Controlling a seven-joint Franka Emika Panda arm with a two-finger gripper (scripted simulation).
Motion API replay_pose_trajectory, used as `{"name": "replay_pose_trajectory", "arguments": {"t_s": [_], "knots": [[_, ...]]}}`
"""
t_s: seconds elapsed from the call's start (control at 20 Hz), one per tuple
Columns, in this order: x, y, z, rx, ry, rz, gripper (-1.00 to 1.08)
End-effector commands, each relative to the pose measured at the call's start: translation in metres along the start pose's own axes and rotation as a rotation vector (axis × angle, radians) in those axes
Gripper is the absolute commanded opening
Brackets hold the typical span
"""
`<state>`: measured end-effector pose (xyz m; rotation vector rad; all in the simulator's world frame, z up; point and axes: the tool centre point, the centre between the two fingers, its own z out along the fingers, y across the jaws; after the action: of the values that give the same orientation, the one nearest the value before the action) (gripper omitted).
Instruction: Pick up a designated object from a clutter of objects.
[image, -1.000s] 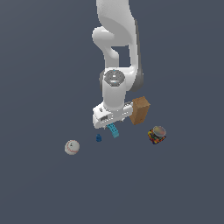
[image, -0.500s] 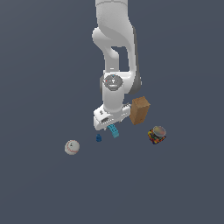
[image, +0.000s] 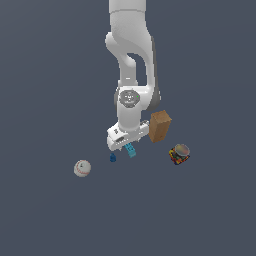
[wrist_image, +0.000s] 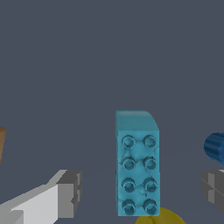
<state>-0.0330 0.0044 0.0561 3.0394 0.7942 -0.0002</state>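
— Lowered slightly since earlier: gripper, jaws spread, straddling cyan brick beside dark-blue piece.
— Rigid, light, smooth plastic; best pinched across long flat sides.

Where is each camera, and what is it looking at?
Exterior view: off the arm, above, looking down at the whole arm, gripper, baseball, brown box and can-like item.
Wrist view: on the wrist, looking down past the open gripper's fingers at the cyan brick.
Shared: the cyan brick and the dark-blue piece.
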Motion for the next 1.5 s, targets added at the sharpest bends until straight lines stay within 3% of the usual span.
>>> {"name": "replay_pose_trajectory", "arguments": {"t_s": [0.0, 0.45, 0.5, 0.95, 1.45], "knots": [[-0.001, 0.000, 0.012, 0.000, 0.000, -0.001, 1.00], [0.000, 0.000, 0.034, 0.000, 0.000, -0.002, 1.00], [0.000, 0.000, 0.034, 0.000, 0.000, -0.002, -1.00], [0.000, 0.000, 0.034, 0.000, 0.000, -0.002, -1.00], [0.004, 0.015, 0.007, -0.008, 0.014, -0.002, -1.00]]}}
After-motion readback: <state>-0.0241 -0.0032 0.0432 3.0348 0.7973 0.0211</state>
